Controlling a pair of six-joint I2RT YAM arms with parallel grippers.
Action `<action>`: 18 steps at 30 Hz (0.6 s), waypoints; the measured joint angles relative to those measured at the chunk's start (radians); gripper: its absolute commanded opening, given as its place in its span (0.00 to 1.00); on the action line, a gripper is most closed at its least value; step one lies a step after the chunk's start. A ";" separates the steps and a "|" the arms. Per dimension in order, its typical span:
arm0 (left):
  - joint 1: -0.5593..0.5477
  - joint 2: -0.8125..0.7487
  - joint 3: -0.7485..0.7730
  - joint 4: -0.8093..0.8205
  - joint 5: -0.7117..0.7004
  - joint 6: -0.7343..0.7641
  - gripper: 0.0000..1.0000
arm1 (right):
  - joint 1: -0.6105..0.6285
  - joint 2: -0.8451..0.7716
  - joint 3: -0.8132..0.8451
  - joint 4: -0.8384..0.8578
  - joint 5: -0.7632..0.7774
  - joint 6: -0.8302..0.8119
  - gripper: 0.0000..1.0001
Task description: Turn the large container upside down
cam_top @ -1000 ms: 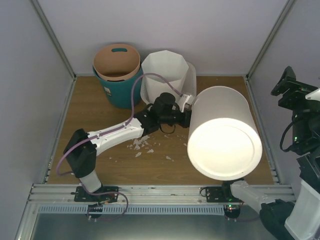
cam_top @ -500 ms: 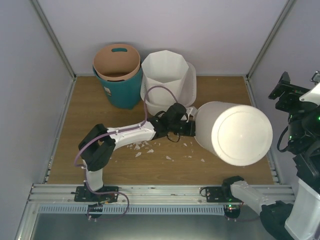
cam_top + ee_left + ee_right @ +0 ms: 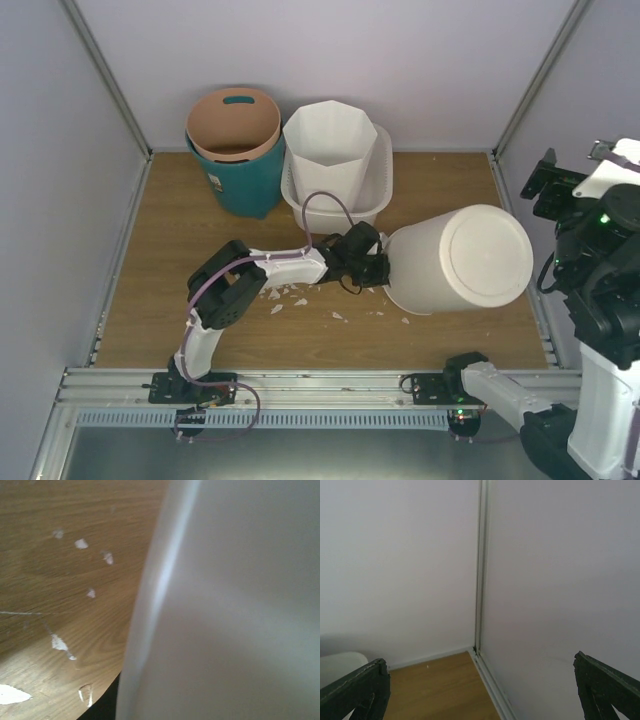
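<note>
Meanwhile the left pincer [image 3: 384, 266] stayed pinched on the rim of the tall round bin [image 3: 455, 258], which hung tilted at centre right, its base turned up toward the camera; it looked smaller than half a second earlier, sunk nearer the surface [image 3: 170, 250]; the left elbow had folded inward; the white basket [image 3: 372, 200] sat unmoved and upright at upper centre, the octagonal bin [image 3: 330, 140] standing inside it; the right pincer [image 3: 479, 660] was spread wide, holding nothing.
</note>
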 measured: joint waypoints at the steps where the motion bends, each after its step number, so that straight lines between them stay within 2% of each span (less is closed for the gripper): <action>1: 0.000 0.010 0.000 -0.003 0.000 -0.007 0.00 | 0.000 -0.003 -0.021 0.002 0.001 0.000 1.00; 9: 0.000 0.064 0.034 -0.024 0.007 -0.065 0.01 | 0.000 -0.012 -0.130 0.003 -0.013 0.012 1.00; 10: 0.000 0.068 0.039 -0.025 0.008 -0.071 0.06 | 0.000 -0.014 -0.138 0.002 -0.019 0.018 1.00; 11: 0.000 0.072 0.045 -0.026 0.009 -0.075 0.17 | 0.000 -0.016 -0.145 0.001 -0.024 0.023 1.00; 12: 0.000 0.077 0.051 -0.026 0.009 -0.078 0.22 | 0.000 -0.016 -0.149 -0.001 -0.032 0.028 1.00; 16: -0.003 0.089 0.069 -0.025 0.018 -0.084 0.34 | 0.000 -0.016 -0.170 -0.012 -0.074 0.046 1.00; 18: -0.005 0.089 0.080 -0.020 0.025 -0.086 0.37 | 0.000 -0.015 -0.189 -0.018 -0.102 0.056 1.00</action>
